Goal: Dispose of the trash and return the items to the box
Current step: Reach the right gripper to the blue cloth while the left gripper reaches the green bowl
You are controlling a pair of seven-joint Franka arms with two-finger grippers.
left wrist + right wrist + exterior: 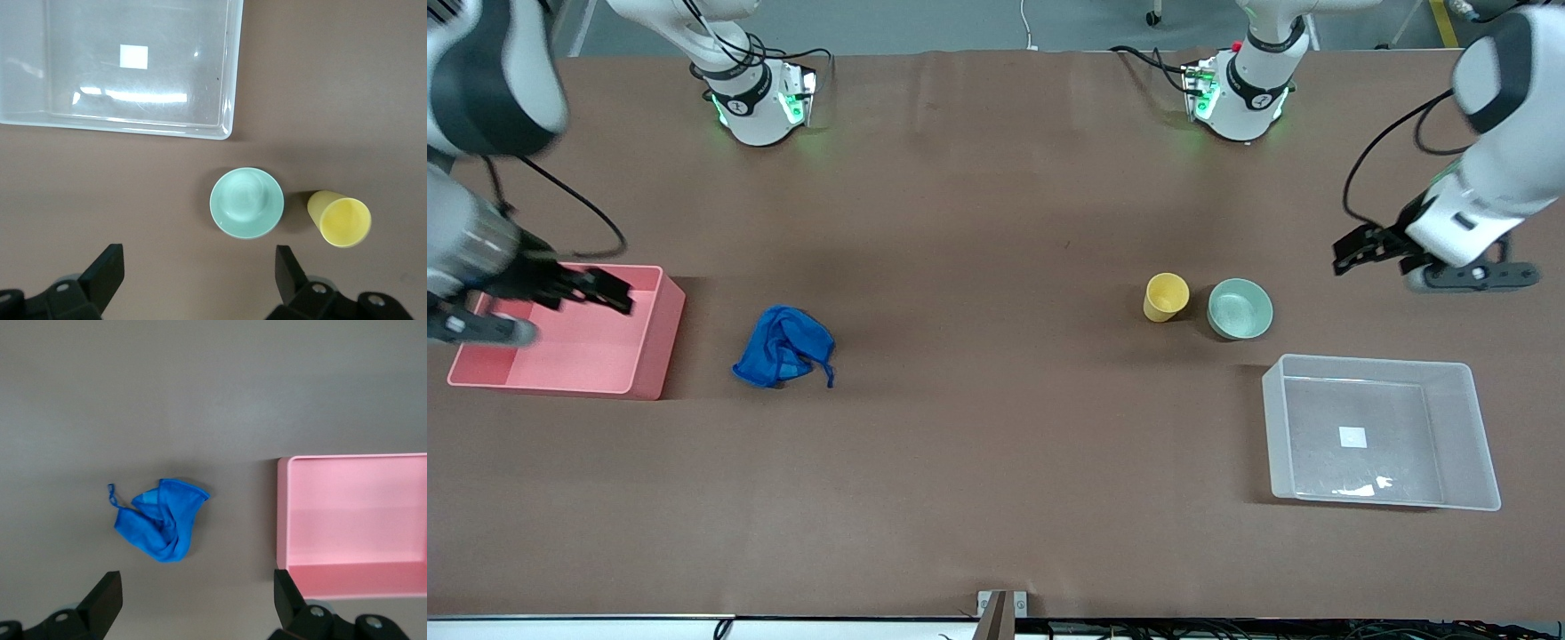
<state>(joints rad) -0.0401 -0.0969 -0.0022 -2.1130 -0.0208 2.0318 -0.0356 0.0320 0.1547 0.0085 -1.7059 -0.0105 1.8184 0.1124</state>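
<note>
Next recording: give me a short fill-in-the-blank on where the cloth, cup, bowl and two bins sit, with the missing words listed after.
1. The blue rag lies on the table beside the ____ bin.
2. The yellow cup stands beside the mint-green ____.
3. The clear bin holds only a small white ____ on its bottom.
4. The left gripper and the right gripper are both ____ and hold nothing.

Missing words: pink; bowl; sticker; open

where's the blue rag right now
In the front view the blue rag lies on the table toward the right arm's end, beside the pink bin, untouched.
</note>
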